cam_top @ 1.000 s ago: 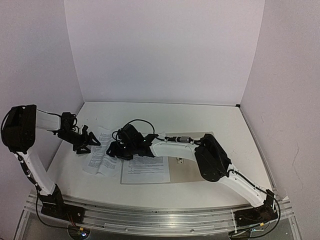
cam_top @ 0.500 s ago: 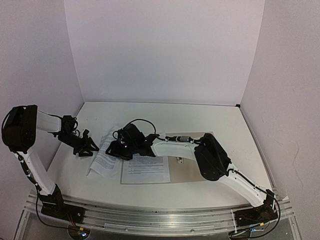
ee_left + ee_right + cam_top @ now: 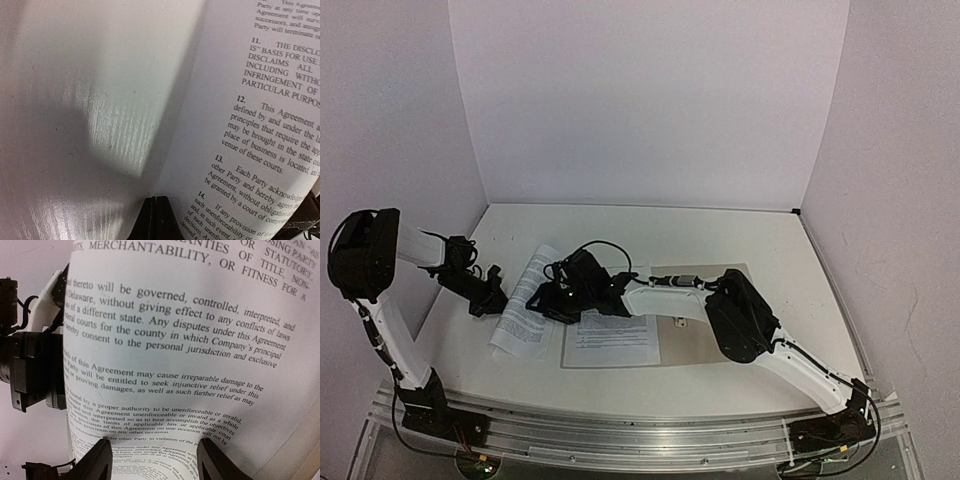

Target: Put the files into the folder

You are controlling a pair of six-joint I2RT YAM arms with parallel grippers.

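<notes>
One of the files (image 3: 523, 318), a white sheet of dense print, lies left of the folder (image 3: 682, 345) and bows upward. My left gripper (image 3: 492, 300) is at its left edge. In the left wrist view its jaws (image 3: 156, 207) are shut on that edge, and the sheet (image 3: 260, 120) rises to the right. My right gripper (image 3: 546, 299) hangs over the same sheet, open, with its fingertips (image 3: 96, 460) spread low over the bulging page (image 3: 170, 355). Another of the files (image 3: 612, 340) lies flat on the open beige folder.
White walls close the table (image 3: 650, 235) at the back and on both sides. My right arm (image 3: 740, 320) stretches across the folder. In the right wrist view my left gripper (image 3: 30, 370) shows just beyond the sheet's left edge.
My left gripper has gone from open to shut at the sheet's left edge and dropped lower. The sheet has bowed up and shifted slightly right. The right gripper has barely moved.
</notes>
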